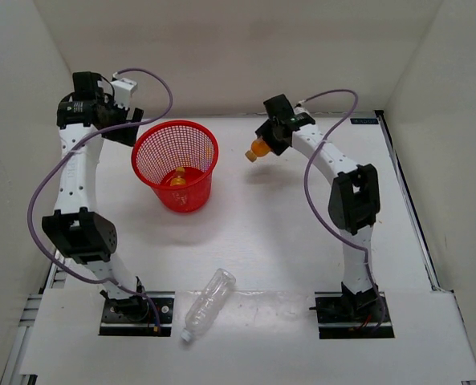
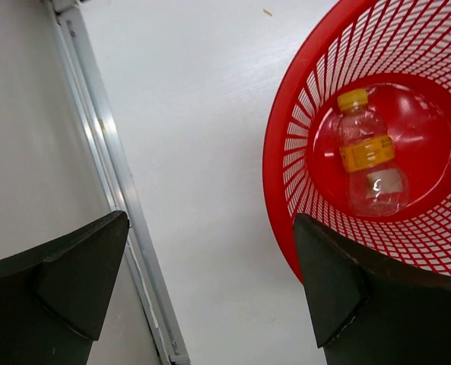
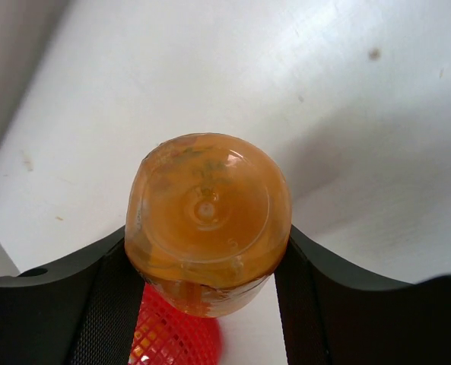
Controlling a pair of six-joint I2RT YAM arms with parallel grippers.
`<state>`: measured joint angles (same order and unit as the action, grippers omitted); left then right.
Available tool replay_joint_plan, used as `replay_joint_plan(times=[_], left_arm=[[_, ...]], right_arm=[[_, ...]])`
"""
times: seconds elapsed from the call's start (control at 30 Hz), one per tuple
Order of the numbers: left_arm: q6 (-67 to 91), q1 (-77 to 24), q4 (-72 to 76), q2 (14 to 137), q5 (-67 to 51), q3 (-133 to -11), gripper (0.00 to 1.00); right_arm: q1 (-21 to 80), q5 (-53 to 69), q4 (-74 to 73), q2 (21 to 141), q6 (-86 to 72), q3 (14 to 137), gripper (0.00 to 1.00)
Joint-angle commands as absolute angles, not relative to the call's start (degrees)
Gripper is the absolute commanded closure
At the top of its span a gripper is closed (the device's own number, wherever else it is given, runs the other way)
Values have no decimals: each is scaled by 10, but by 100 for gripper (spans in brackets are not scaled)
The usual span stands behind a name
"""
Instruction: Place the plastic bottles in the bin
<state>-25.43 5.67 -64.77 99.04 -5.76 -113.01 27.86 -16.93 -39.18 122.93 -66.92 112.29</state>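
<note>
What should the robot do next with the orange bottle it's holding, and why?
Probably swing the right hand left until the orange bottle hangs over the basket. Right now the bottle is to the basket's right, above the table, so dropping it would likely miss.

Bin (image 2: 271,152) partly out of frame

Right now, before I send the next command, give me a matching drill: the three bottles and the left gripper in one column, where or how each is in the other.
1 yellow-capped bottle
2 orange bottle
3 long clear bottle
4 left gripper

A lying on the table, near edge
B open, beside the bin
C inside the bin
D held in the right gripper

Pairs: 1-C, 2-D, 3-A, 4-B
</note>
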Motion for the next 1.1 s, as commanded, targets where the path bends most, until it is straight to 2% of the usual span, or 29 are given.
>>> replay_joint_plan(times=[0.0,0.1,0.27,0.47,0.63,0.67,0.7,0.77,0.8,0.83,0.9,1.07], left_arm=[[-241,60,-608,925,-62,-1144,0],[-236,66,-592,898,-31,-1127,0],[-215,72,-575,875,-31,-1121,0],[-194,91,-570,858,-11,-1104,0],[-200,132,-570,814,-4,-1017,0],[-200,132,-564,807,-4,-1005,0],[-200,139,-564,800,-4,-992,0],[-200,145,-558,781,-4,-961,0],[-200,151,-558,781,-9,-953,0],[-200,157,-558,774,-9,-947,0],[-200,163,-558,766,-16,-930,0],[-200,168,-558,737,-28,-889,0]], right_arm=[[294,-250,-331,1155,-555,1142,100],[309,-307,-300,1109,-501,1142,100],[355,-327,-188,1037,-346,1127,100],[438,-180,-158,1052,-222,1194,100],[503,-80,-158,1085,-166,1210,100],[508,-70,-158,1090,-166,1210,97],[513,-46,-165,1100,-166,1210,86],[513,-18,-195,1124,-166,1222,52],[513,-3,-210,1133,-157,1233,25],[513,13,-228,1143,-157,1249,14],[513,46,-273,1159,-145,1300,0],[533,40,-273,1113,-63,1273,0]])
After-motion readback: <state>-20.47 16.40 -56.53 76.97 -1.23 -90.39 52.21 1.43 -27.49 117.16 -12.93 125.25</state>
